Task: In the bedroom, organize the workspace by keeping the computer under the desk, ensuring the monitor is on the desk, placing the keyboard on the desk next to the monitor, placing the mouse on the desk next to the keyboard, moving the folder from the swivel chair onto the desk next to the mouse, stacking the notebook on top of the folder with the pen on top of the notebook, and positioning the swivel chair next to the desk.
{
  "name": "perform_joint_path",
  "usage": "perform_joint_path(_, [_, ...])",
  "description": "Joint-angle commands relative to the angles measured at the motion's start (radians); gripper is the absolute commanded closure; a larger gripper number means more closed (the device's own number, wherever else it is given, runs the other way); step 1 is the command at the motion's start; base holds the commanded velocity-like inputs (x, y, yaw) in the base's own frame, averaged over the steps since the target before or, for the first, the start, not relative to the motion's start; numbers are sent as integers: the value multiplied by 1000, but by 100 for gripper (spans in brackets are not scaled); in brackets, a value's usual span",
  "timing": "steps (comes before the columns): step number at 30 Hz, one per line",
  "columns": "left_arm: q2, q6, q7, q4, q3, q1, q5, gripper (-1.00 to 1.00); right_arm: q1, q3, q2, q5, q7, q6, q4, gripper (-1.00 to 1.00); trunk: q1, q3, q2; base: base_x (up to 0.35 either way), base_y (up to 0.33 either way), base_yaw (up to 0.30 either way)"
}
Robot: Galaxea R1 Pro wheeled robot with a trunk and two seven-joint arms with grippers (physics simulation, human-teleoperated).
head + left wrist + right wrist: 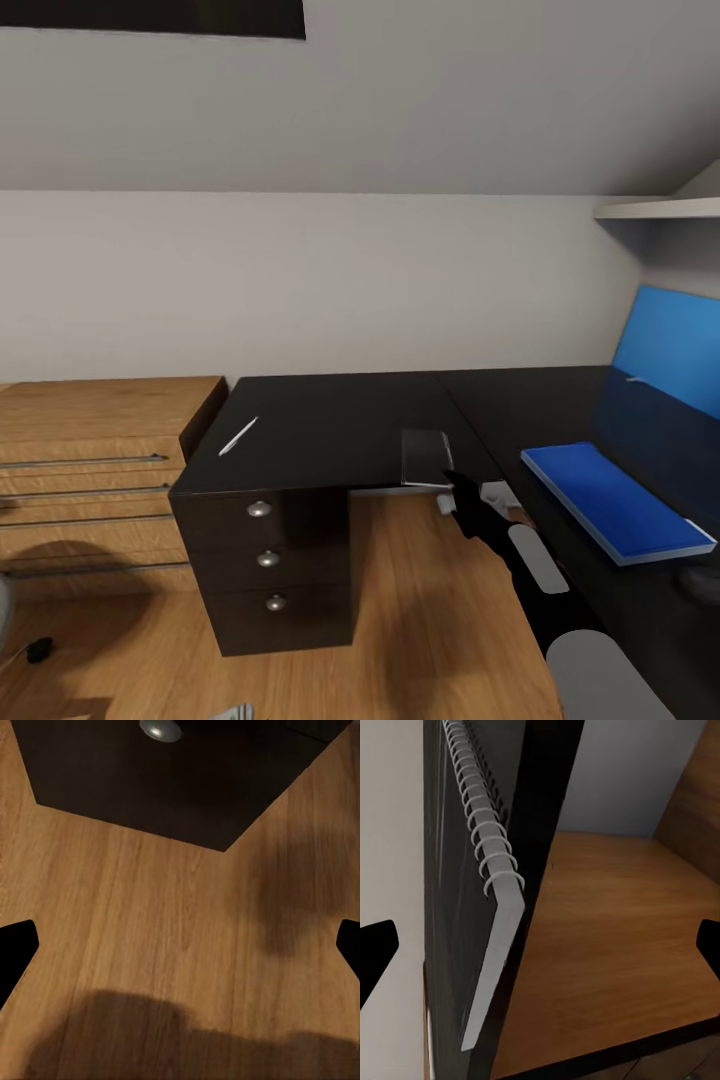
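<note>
Your right gripper (470, 500) hangs at the front edge of the desk (340, 420), at the spiral notebook (425, 457) that lies at that edge; its jaws stand wide apart with the notebook's edge between them. The blue folder (615, 500) lies flat on the desk's right wing. The pen (238, 436) rests above the drawer unit (270, 560). Your left gripper's (180, 945) fingers are spread over the wood floor (150, 930).

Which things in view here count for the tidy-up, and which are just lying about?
Job:
desk
folder, lying on the desk
notebook, spiral-bound, at the desk's front edge
pen, on the desk
right gripper, at the notebook

Lying about:
wood cabinet beside the desk
wall shelf
small black thing on the floor
</note>
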Motion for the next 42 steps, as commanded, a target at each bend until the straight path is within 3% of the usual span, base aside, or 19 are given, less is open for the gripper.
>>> perform_joint_path(1, [1, -9, 5, -1, -4, -1, 10, -100, 0, -4, 1, -10, -9, 5, -2, -100, 0, -1, 0, 119, 72, 0])
perform_joint_path(20, [1, -6, 5, 14, -3, -1, 12, -100, 0, -3, 1, 6, -10, 4, -4, -100, 0, -1, 0, 41, 39, 0])
perform_joint_path(21, [1, -6, 5, 15, -3, -1, 12, -100, 0, -3, 1, 15, -11, 4, -4, 100, 0, -1, 0, 0, 0, 0])
perform_joint_path(25, [1, -6, 5, 17, -3, -1, 13, -100, 0, -4, 2, 37, -11, -16, -4, 100, 0, -1, 0, 0, 0, 0])
perform_joint_path(33, [0, -7, 7, 35, -4, -1, 11, -100, 0, -4, 1, 42, -8, -31, -4, 100, 0, -1, 0, 0, 0, 0])
perform_joint_path(42, [0, -6, 10, 37, -7, -1, 10, -100, 0, -4, 1, 42, -6, -32, -5, 100, -34, 27, 63, 0, 0, 0])
